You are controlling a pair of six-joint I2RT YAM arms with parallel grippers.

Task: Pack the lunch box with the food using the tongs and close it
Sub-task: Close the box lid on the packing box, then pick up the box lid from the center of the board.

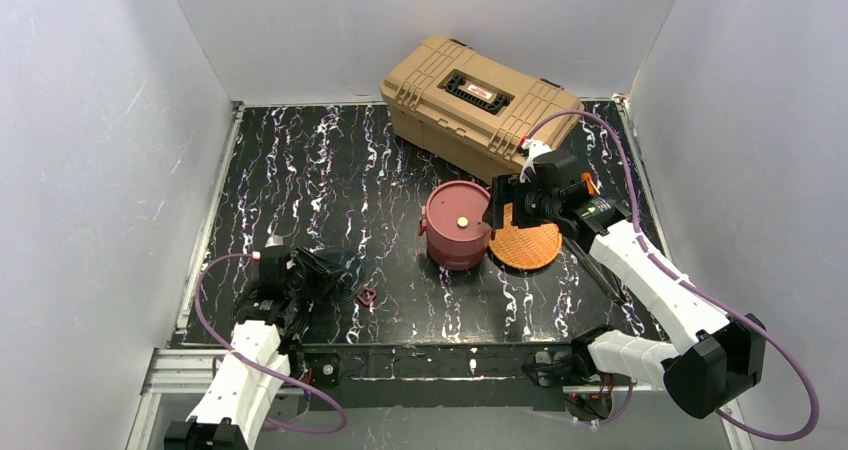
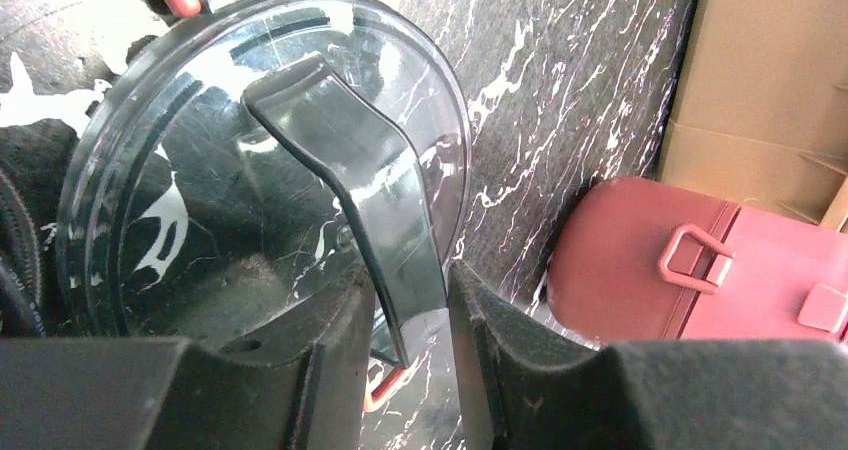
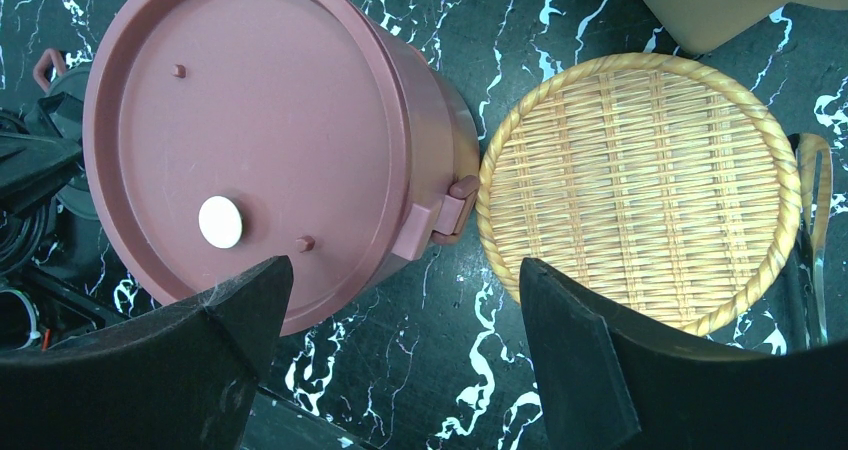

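The maroon lunch box (image 1: pixel 458 225) stands mid-table with its flat lid (image 3: pixel 240 130) on, pale dot upward. My right gripper (image 3: pixel 405 263) hangs open over the gap between the box and the orange woven plate (image 3: pixel 640 190), with nothing between its fingers. The thin tongs (image 1: pixel 595 268) lie on the table just right of the plate. At the near left, my left gripper (image 2: pixel 410 270) pinches the dark strap handle (image 2: pixel 375 190) of a smoky clear round lid (image 2: pixel 180 200). No food shows in any view.
A big tan toolbox (image 1: pixel 480 105) sits at the back, behind the lunch box. A small red clip (image 1: pixel 368 294) lies beside the clear lid. White walls close in the left, right and back sides of the black marbled table (image 1: pixel 330 180).
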